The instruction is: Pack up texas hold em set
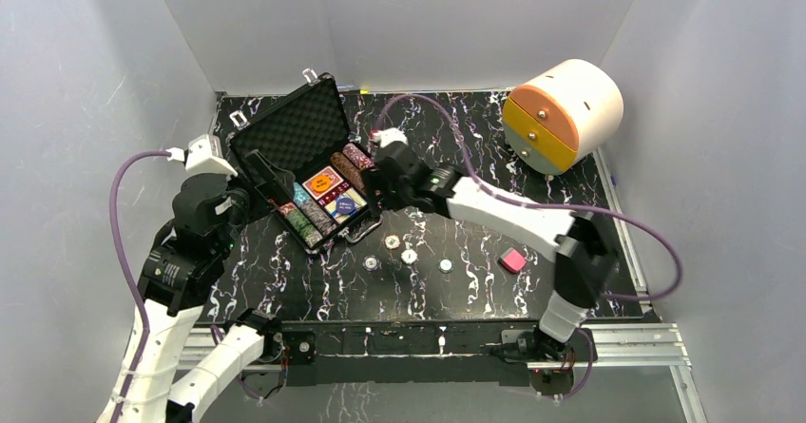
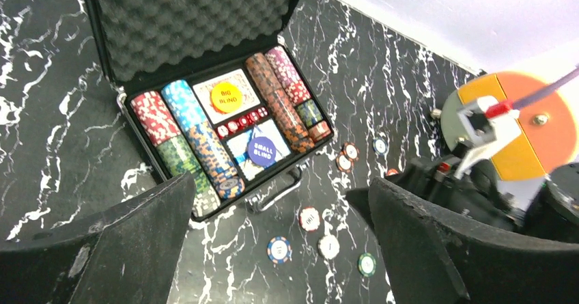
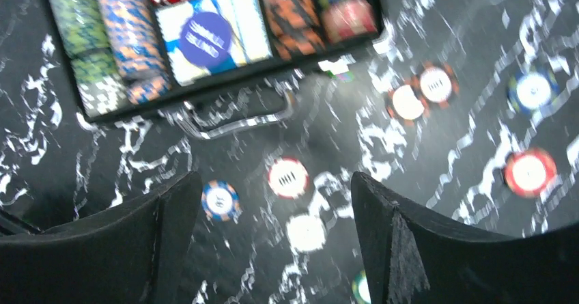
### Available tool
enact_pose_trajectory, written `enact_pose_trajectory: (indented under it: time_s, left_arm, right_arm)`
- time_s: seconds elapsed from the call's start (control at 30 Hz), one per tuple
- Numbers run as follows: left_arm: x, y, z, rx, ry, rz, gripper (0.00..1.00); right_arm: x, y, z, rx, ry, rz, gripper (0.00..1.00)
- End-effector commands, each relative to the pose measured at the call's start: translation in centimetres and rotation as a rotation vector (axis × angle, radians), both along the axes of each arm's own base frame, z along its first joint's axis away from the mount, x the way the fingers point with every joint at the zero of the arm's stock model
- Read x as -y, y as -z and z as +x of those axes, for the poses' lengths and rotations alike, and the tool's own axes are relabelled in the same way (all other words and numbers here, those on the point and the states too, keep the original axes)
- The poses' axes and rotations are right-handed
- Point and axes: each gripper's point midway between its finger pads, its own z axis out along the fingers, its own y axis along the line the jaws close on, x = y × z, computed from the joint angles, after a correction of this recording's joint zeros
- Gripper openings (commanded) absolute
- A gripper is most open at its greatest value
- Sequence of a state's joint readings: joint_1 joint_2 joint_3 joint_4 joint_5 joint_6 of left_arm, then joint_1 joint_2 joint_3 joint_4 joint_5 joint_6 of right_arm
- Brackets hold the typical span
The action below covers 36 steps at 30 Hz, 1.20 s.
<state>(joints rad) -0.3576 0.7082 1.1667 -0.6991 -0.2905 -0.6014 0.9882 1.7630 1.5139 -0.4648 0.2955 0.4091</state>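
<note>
Right claw (image 3: 273,205) gapes over loose chips (image 3: 287,177) beside the open case (image 2: 205,37).

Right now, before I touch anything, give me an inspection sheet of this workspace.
Surface: black marbled tabletop.
Job's things: case open, lid up, chip rows inside; loose chips lie on the table in front of it.
Clutter: pink block; cream-and-orange cylinder at the far right corner.
Grippers: left gripper open, empty; right gripper open, empty, above the loose chips.
Cables: purple cables loop from both arms.
Surroundings: plain white walls; nothing else seen.
</note>
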Motion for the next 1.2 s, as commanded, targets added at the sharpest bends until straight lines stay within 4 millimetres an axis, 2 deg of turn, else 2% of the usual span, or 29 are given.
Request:
enact_pose_trajectory:
  time_s: [0.0,0.1,0.23,0.5,0.73,0.83,0.9,0.93,1.17]
  left_arm:
    - [1.4,0.0,-1.5,-0.025,0.086,-0.048,0.98]
    - [2.7,1.0,-1.8,-0.045,0.154,-0.071,0.98]
    - [4.1,2.5,-1.5,-0.080,0.210,-0.102,0.98]
    - [5.1,6.0,0.5,-0.171,0.178,-0.137,0.98]
    - [6.2,8.7,1.8,-0.216,0.166,-0.196,0.91]
    - [6.7,9.9,2.0,-0.251,0.171,-0.213,0.89]
    - [6.9,10.4,2.2,-0.266,0.171,-0.215,0.89]
    - [6.9,10.5,2.3,-0.273,0.170,-0.215,0.89]
    - [6.8,11.0,2.4,-0.283,0.159,-0.205,0.93]
  right_arm:
    - [5.4,1.4,-2.7,-0.068,0.107,-0.020,0.89]
    - [7.2,3.3,-4.7,-0.133,0.093,-0.057,0.87]
    - [8.0,5.1,-6.2,-0.185,0.055,-0.094,0.84]
    - [7.4,8.8,-7.9,-0.312,0.015,-0.130,0.78]
    - [7.9,12.4,-8.5,-0.376,0.049,-0.183,0.70]
    - [7.9,13.0,-8.3,-0.373,0.044,-0.200,0.68]
    - [7.6,12.8,-8.0,-0.361,0.030,-0.200,0.68]
    - [7.7,13.7,-8.1,-0.375,0.023,-0.225,0.67]
    - [7.1,14.5,-8.7,-0.392,-0.043,-0.256,0.69]
